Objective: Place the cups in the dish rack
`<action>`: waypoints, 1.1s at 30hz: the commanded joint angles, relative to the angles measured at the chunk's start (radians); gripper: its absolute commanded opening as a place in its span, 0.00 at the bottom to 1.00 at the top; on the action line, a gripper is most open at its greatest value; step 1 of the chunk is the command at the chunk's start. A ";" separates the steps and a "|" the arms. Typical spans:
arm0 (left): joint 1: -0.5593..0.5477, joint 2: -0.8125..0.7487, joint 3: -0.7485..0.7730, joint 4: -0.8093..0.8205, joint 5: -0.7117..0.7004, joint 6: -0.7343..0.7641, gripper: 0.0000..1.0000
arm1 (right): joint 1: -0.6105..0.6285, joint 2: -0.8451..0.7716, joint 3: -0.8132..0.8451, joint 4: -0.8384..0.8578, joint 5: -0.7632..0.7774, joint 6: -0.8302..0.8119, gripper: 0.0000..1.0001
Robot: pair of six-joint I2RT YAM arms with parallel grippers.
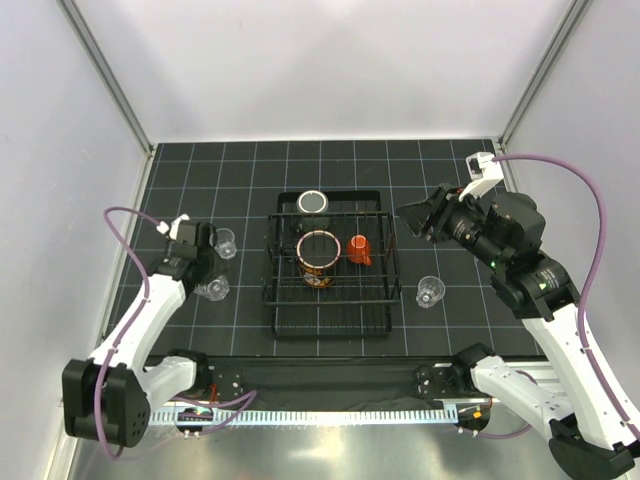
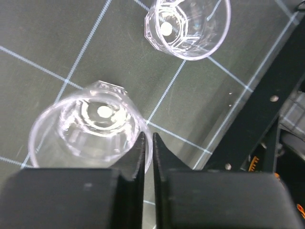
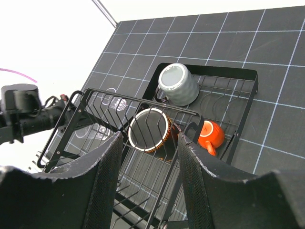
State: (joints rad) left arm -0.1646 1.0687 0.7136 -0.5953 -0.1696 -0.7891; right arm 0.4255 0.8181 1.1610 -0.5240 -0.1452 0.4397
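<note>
Far left of the bench [image 1: 450, 180], the left end effector [image 2: 148, 148] is pinched nearly together on the rim wall of one clear cup [image 2: 90, 124]. One finger looks to be inside and one outside. A second clear cup [image 2: 188, 24] stands upright just beside it, untouched.

My guess is these little cups are light, thin-walled and slick, maybe brittle too. A rim pinch seems the sensible hold, but the cup could pivot if the squeeze is soft.

In the middle, the dish rack [image 1: 330, 312] already holds the grey-green cup [image 1: 313, 203] at its far end. The large mug [image 1: 319, 258] and small orange cup [image 1: 359, 250] sit side by side in there too.

To the right, a third clear cup [image 1: 430, 291] stands alone near the rack. The right end effector [image 3: 148, 157] hangs by the rack's far right corner with its fingers apart and nothing in them.
</note>
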 commanded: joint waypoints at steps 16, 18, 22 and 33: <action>-0.006 -0.442 0.279 -0.160 0.086 -0.027 0.00 | 0.006 0.027 0.017 0.038 -0.105 0.007 0.53; -0.004 -0.476 0.288 -0.106 0.165 -0.044 0.00 | 0.006 0.036 0.028 0.038 -0.132 0.008 0.55; -0.004 -0.515 0.311 0.034 0.315 -0.071 0.00 | 0.004 0.056 0.034 0.079 -0.259 0.020 0.61; -0.006 -0.451 0.247 0.757 0.780 -0.354 0.00 | 0.082 0.121 0.020 0.275 -0.462 0.108 0.74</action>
State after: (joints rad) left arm -0.1692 0.6041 0.9764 -0.2047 0.4366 -1.0111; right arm 0.4629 0.9180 1.1606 -0.3511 -0.5331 0.5236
